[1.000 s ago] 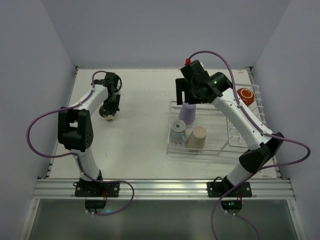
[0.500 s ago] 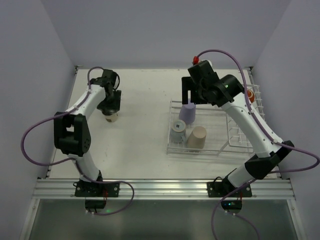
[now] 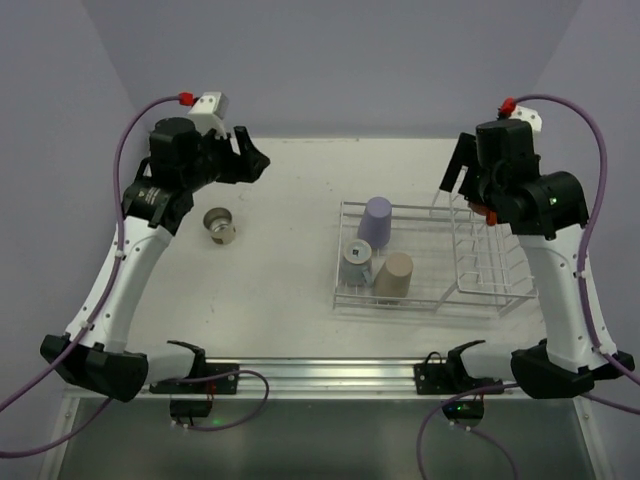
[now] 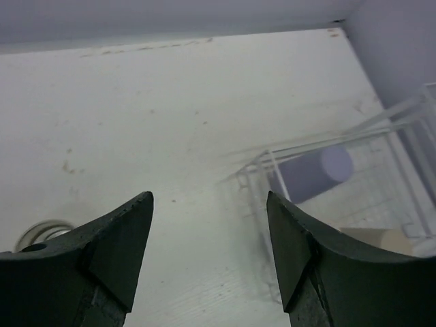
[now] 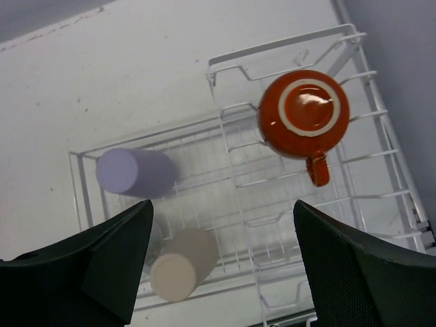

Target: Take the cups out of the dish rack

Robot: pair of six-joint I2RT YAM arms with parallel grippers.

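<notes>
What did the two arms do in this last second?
The left gripper let go of the small cup on the table and lifted away. The right gripper rose from above the lavender tumbler and swung right, empty. Everything in the dish rack stayed put.

White table (image 3: 290,190), dish rack (image 3: 432,262), small cup (image 3: 218,225)

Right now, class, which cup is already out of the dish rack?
The greyish cup standing on the table left of the dish rack; the lavender tumbler, beige tumbler, blue-grey cup and orange-red mug sit inside it.
</notes>
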